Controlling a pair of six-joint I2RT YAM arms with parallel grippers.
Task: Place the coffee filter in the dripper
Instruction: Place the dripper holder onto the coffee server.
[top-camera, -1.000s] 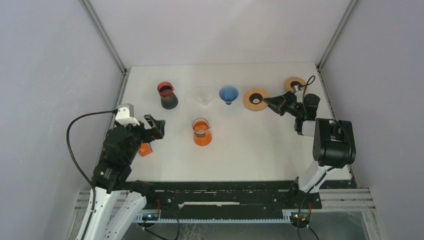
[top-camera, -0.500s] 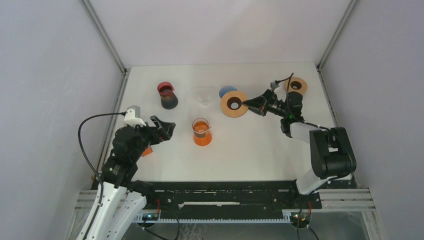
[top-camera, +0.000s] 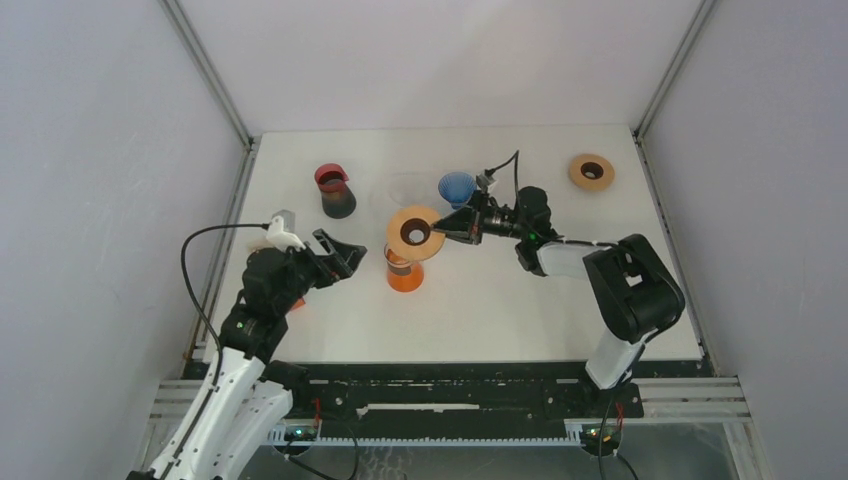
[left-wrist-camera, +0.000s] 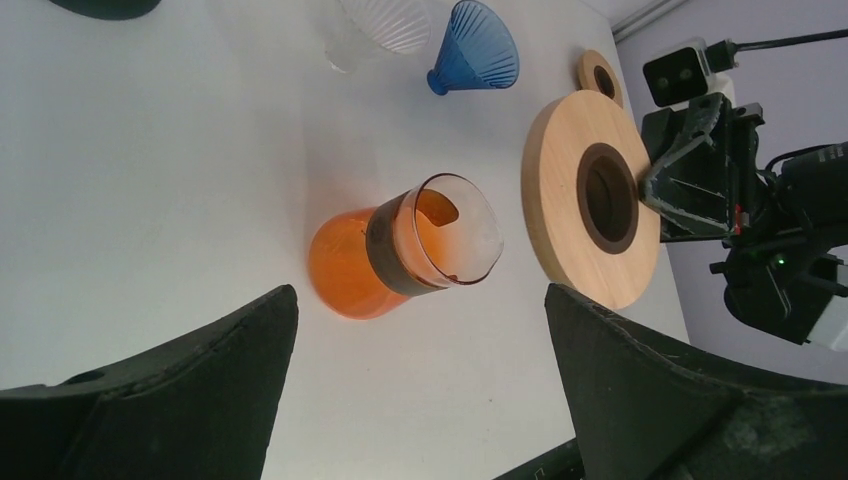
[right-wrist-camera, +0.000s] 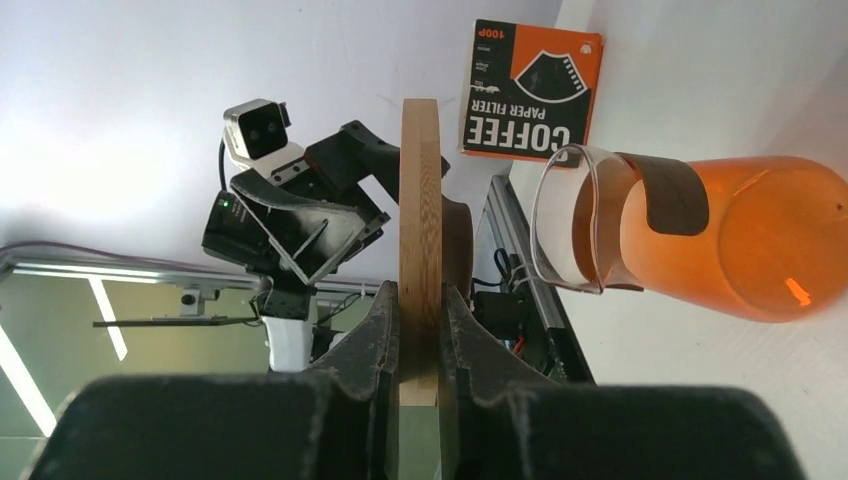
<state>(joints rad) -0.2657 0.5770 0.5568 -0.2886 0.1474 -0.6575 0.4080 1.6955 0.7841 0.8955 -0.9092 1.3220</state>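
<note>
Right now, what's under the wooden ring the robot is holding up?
The orange glass jug stands under the wooden ring, which the right pincer grips by its edge. From above, the ring covers most of the jug's mouth, so only part of the rim, the neck and the body show there.

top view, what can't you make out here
All in the top view:
the orange carafe: mouth mostly hidden under the wooden ring in the right gripper
the filter box: mostly covered by the left arm, print unreadable
the clear dripper: faint against the white table, outline hard to trace
</note>
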